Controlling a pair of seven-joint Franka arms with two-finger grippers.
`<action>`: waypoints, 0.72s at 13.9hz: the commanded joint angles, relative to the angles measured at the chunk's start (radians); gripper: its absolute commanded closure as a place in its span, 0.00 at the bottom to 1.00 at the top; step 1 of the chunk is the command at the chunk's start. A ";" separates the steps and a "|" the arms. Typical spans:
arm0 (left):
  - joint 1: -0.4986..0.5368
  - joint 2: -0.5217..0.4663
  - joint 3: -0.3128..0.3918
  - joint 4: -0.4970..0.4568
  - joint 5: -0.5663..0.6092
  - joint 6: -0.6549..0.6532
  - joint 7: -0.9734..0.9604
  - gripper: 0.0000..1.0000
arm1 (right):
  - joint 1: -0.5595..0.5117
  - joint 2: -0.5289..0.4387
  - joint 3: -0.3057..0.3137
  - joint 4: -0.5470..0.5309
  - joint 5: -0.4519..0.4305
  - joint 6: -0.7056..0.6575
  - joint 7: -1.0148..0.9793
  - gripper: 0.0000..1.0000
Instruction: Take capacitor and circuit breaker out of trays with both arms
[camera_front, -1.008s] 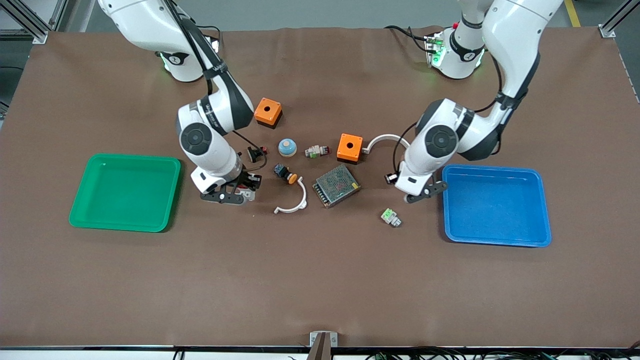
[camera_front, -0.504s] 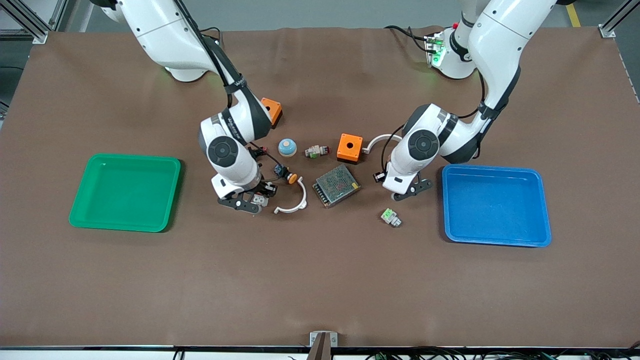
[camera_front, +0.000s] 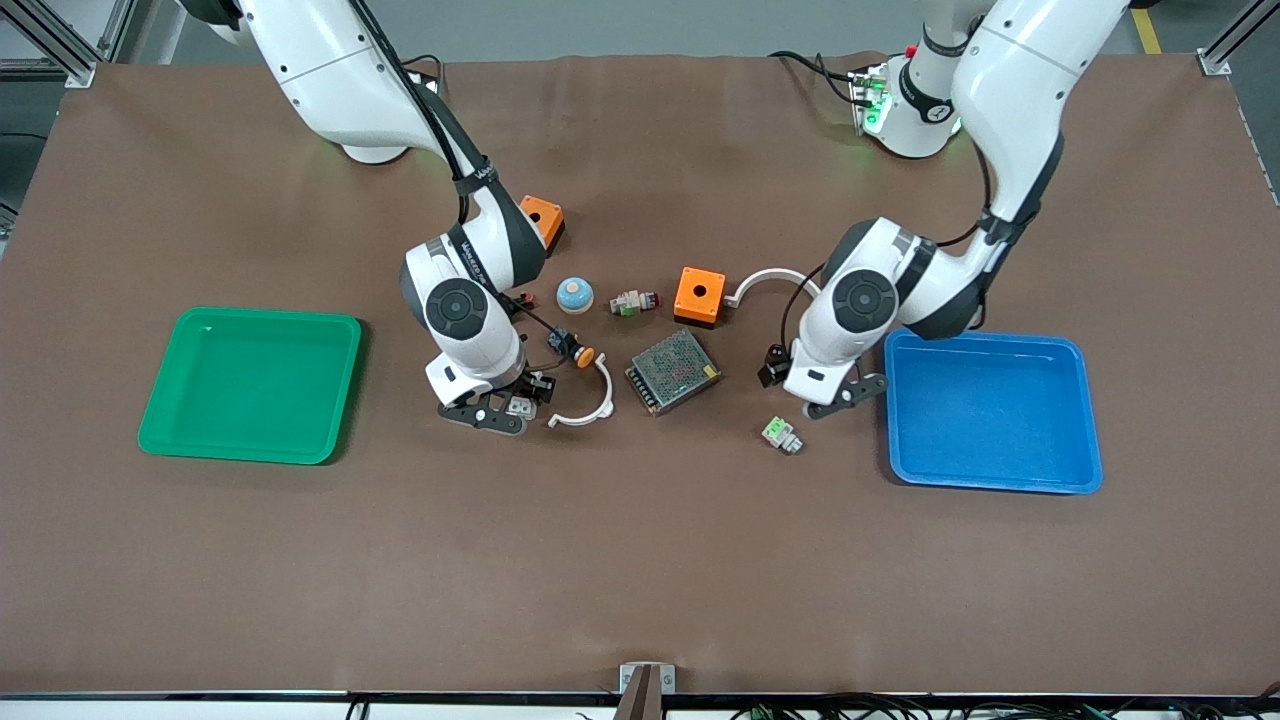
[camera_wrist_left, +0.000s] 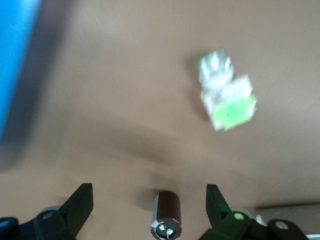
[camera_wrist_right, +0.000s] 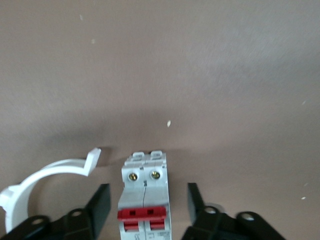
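Brown mat, both trays empty. Circuit breaker (camera_wrist_right: 144, 200) lies on the mat mid-frame, between the spread jaws of the right gripper (camera_front: 497, 413), released. Capacitor (camera_wrist_left: 166, 215) lies on the mat beside the blue tray (camera_front: 1080, 420), left gripper (camera_front: 836, 395) wide apart around it. Step: set-down finished, judging so; next, lift both arms straight clear

I see on table: two orange boxes (camera_front: 699, 294) (camera_front: 543, 219) | metal-mesh power supply (camera_front: 673, 371) | blue-topped knob (camera_front: 574, 294) | white-and-green block (camera_front: 781, 434) | two white curved clips (camera_front: 585, 404) (camera_front: 768, 280)
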 joint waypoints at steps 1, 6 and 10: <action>0.041 -0.049 0.000 0.152 0.050 -0.166 0.089 0.00 | -0.061 -0.001 0.007 0.129 -0.016 -0.164 -0.046 0.00; 0.147 -0.087 -0.003 0.397 0.058 -0.404 0.425 0.00 | -0.263 -0.065 0.002 0.272 -0.012 -0.413 -0.417 0.00; 0.217 -0.138 -0.008 0.482 0.050 -0.487 0.511 0.00 | -0.406 -0.124 0.001 0.326 -0.016 -0.582 -0.616 0.00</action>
